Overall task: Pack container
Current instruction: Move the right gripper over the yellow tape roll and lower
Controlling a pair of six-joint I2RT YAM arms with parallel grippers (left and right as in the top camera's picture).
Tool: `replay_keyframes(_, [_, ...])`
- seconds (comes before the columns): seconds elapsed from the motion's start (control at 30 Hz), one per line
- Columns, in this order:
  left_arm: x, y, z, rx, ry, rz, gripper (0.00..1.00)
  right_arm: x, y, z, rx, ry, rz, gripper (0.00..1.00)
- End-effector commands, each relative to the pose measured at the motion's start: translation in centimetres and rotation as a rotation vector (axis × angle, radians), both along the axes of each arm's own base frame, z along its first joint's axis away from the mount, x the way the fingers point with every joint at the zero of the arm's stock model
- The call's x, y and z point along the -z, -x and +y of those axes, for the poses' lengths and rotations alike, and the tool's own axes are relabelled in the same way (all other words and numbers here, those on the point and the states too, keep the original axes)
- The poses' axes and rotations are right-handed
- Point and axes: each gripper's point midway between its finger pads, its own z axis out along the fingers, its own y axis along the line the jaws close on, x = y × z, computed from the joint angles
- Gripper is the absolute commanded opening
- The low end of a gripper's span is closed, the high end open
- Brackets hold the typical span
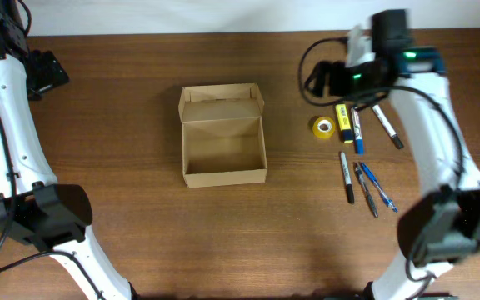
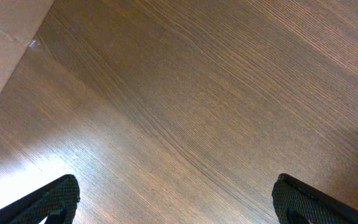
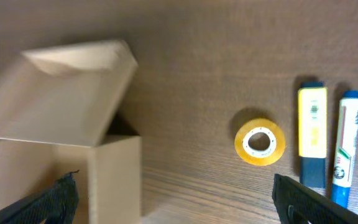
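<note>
The container (image 1: 223, 137) is a small tan cardboard box in the middle of the table, open, with its flap lid standing up at the back; nothing shows inside it. It fills the left of the right wrist view (image 3: 61, 124). My right gripper (image 1: 322, 79) hovers right of the box and just behind the yellow tape roll (image 1: 322, 127). It is open (image 3: 179, 202) over bare wood. My left gripper (image 1: 48, 71) is far off at the back left, open (image 2: 176, 202) over bare table.
Right of the box lie a yellow and blue marker (image 1: 343, 123), a blue marker (image 1: 357, 133), a black marker (image 1: 387, 127) and three pens (image 1: 363, 185). A pale tan surface (image 2: 2, 43) fills the upper left corner of the left wrist view.
</note>
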Motion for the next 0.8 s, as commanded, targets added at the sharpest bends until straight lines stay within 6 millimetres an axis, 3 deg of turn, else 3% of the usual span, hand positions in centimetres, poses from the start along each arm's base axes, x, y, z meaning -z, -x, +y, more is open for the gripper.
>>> replay_keyframes(0.0, [0.4,-0.1,0.1,0.008,-0.002,0.015,1.00,3.7,-0.6,0.1,0.013,0.156,0.059,1.00])
replay_keyframes(0.07, [0.4,-0.1,0.1,0.008,-0.002,0.015,1.00,7.1,-0.7,-0.2,0.010,0.226,0.123,0.95])
replay_keyframes(0.33, [0.4,-0.1,0.1,0.008,-0.002,0.015,1.00,12.9,-0.4,-1.9,-0.003,0.343,0.234,0.91])
replay_keyframes(0.57, [0.4,-0.1,0.1,0.008,-0.002,0.015,1.00,13.8,-0.9,-1.9,-0.005,0.343,0.230,0.91])
replay_keyframes(0.77, [0.4,-0.1,0.1,0.008,-0.002,0.015,1.00,13.9,-0.6,-0.5,-0.029,0.274,0.243,0.89])
